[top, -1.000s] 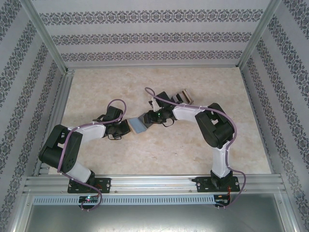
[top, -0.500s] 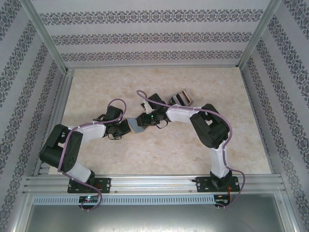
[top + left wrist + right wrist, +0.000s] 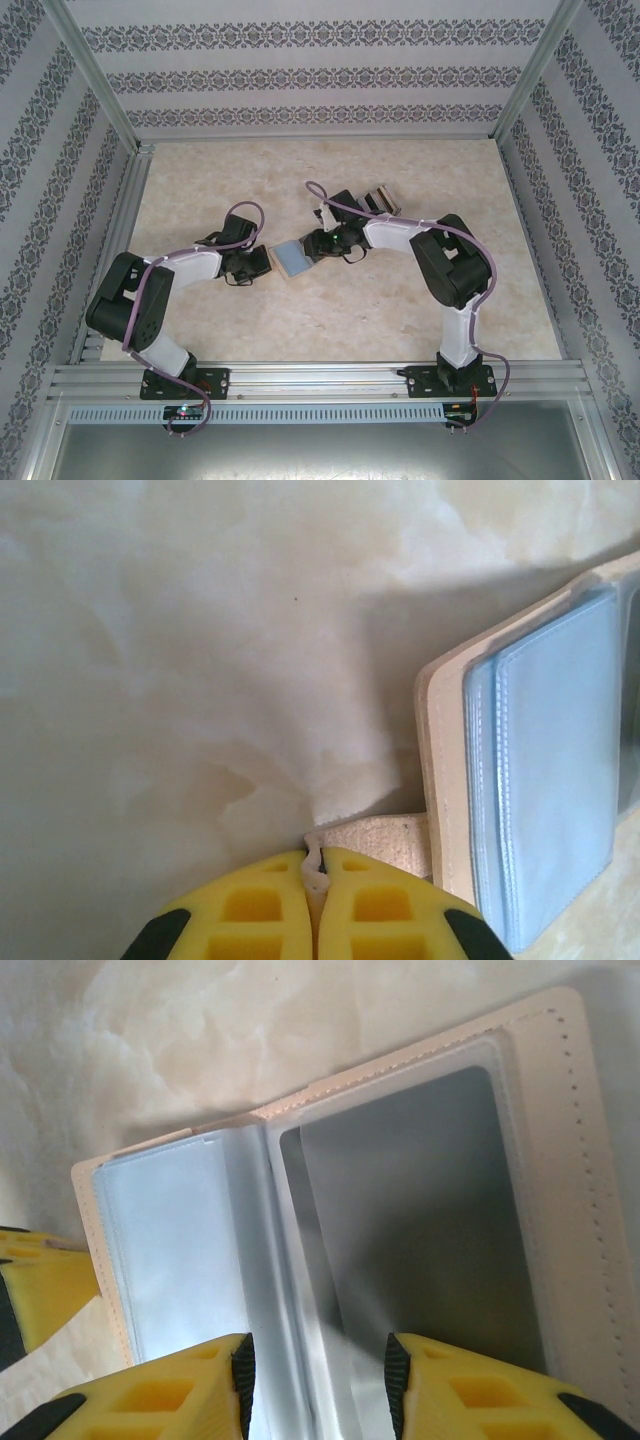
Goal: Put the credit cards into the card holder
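1. You'll find the card holder [image 3: 292,257] lying open near the middle of the table, between the two claws.
2. In the right wrist view its cream stitched cover is spread flat. Clear sleeves [image 3: 170,1250] sit on the left half and a dark grey panel [image 3: 420,1230] on the right; you cannot tell whether that panel is a card.
3. The left gripper [image 3: 316,870] is closed, its yellow fingers pinching the holder's cream tab [image 3: 385,835] at the cover's edge.
4. The right gripper [image 3: 315,1360] stands partly apart over the holder's fold, with a pale strip running between its pads. It grips nothing.
5. The left arm is folded near the left side with its forearm reaching right. The right arm bends at its elbow and reaches left, so both wrists meet at the holder.
6. A small striped object [image 3: 378,199] lies just behind the right wrist; what it is cannot be made out.
7. The table [image 3: 200,180] is pale marble-patterned, walled by striped wallpaper [image 3: 300,80], with an aluminium rail [image 3: 320,378] at the near edge.
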